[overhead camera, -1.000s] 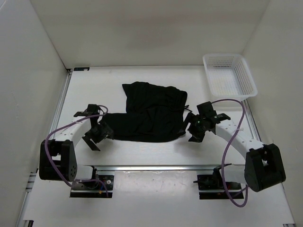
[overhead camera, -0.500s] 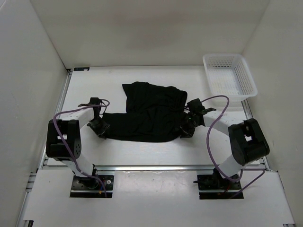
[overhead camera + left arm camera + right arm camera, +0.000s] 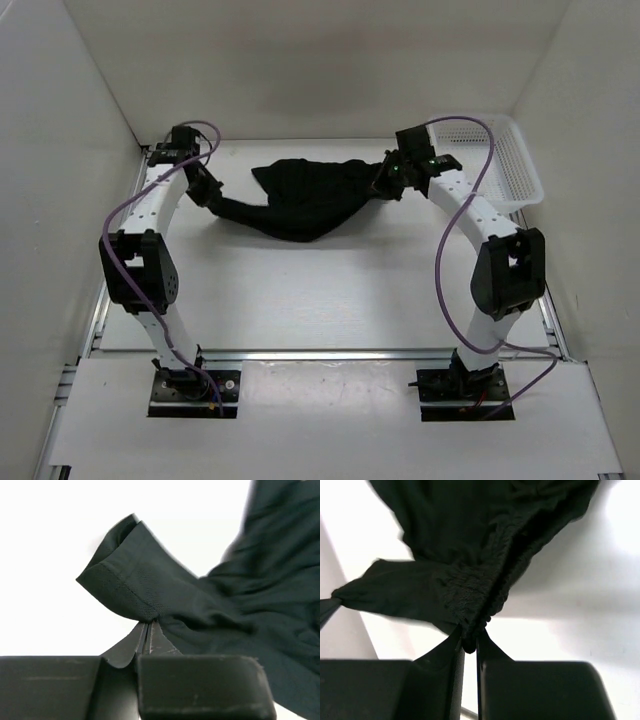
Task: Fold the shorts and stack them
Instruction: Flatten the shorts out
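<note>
The black shorts [image 3: 300,195] hang stretched between both grippers above the far part of the table, sagging in the middle. My left gripper [image 3: 203,186] is shut on the hem of one leg [image 3: 130,587]; its fingertips pinch the fabric in the left wrist view. At the other end, my right gripper [image 3: 386,176] is shut on the gathered waistband [image 3: 475,605], with a fold of cloth caught between its fingers [image 3: 455,645]. Both arms reach far forward and high.
A white mesh basket [image 3: 510,165] stands at the back right, partly behind the right arm. White walls close in the table [image 3: 320,290] on the left, back and right. Purple cables loop off both arms.
Both grippers closed on the shorts' ends, then lifted and carried them toward the back of the table. The shorts went from lying flat to hanging stretched between them.
</note>
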{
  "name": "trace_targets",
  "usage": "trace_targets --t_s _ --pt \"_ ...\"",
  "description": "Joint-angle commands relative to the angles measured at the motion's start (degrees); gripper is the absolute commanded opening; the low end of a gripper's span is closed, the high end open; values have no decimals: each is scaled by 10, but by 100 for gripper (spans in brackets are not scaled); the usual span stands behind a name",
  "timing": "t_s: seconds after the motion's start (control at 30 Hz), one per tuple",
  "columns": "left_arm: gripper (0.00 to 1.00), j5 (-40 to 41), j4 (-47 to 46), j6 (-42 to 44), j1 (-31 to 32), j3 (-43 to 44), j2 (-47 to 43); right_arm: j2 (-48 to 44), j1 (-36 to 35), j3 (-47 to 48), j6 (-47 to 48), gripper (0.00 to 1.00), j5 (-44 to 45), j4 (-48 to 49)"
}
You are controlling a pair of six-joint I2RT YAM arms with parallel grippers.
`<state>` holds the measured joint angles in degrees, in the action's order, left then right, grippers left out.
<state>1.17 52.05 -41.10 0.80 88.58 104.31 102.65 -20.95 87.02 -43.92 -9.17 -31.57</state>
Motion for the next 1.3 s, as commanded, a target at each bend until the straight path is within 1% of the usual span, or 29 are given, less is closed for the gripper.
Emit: trace_targets --t_s 0.0,0.07,0.1,0.17,0.2,0.27,0.3,0.37,0.43,0.5,0.53,0.6,0.67,0.7,0.73,0.77,0.8,0.83,0.9,0.97,1.0,1.03,1.07,1.1,1.13,1.17,1.2,1.23,1.27 --pt "10 27 59 26 -4 81 -27 -8 6 42 38 0 17 -58" --pt "10 22 64 33 -4 81 -46 -28 6 3 32 0 31 -58" --pt "10 14 64 33 -4 69 -55 -57 6 -52 32 0 36 -53" --pt "10 -4 64 33 -4 13 -75 -114 6 -114 32 0 49 -37" --pt "10 -11 56 33 -4 -14 -102 -134 6 -173 32 0 59 -37" --pt "10 -21 46 33 -4 -92 -130 -194 6 -223 26 0 59 -37" --pt "10 -34 40 33 2 -114 -154 -212 6 -256 26 0 65 -37" --pt "10 -41 35 27 3 -134 -172 -255 6 -267 26 0 72 -37" --pt "10 -42 35 27 8 -127 -184 -264 6 -250 31 0 78 -50" --pt "10 -47 42 27 8 -87 -178 -256 6 -214 42 0 91 -57" --pt "10 -47 42 27 8 -69 -171 -234 6 -170 53 0 91 -57" --pt "10 -59 54 33 8 -4 -136 -201 11 -116 66 0 97 -67" --pt "10 -66 60 47 8 54 -100 -140 11 -16 92 0 111 -67" --pt "10 -66 71 58 8 135 -77 -114 20 28 104 0 111 -73" --pt "10 -66 85 65 8 189 -25 -55 30 135 123 0 111 -83" --pt "10 -56 115 65 8 253 6 -25 36 198 128 0 111 -120" --pt "10 -41 181 71 8 399 33 20 42 257 128 0 111 -141" --pt "10 -41 203 71 8 465 70 34 48 354 128 0 106 -158" --pt "10 -34 209 76 8 560 71 32 57 398 139 0 100 -169" --pt "10 -34 167 76 -4 530 14 9 57 373 147 0 100 -159" --pt "10 -45 144 82 -4 447 -12 -22 57 347 154 0 100 -152" --pt "10 -62 122 82 -10 401 -63 -40 57 276 154 0 100 -143" --pt "10 -68 92 82 -10 355 -85 -60 57 231 154 0 100 -123" --pt "10 -68 92 82 -10 273 -103 -103 57 186 159 0 100 -111" --pt "10 -68 82 82 -10 230 -139 -128 57 137 159 0 100 -97" --pt "10 -68 67 82 3 185 -157 -173 57 42 159 0 100 -76" --pt "10 -63 59 82 10 93 -175 -195 57 -3 159 0 100 -69" --pt "10 -54 51 82 17 45 -192 -217 57 -45 159 0 100 -69" --pt "10 -54 46 76 23 -1 -226 -258 50 -123 159 0 100 -63"
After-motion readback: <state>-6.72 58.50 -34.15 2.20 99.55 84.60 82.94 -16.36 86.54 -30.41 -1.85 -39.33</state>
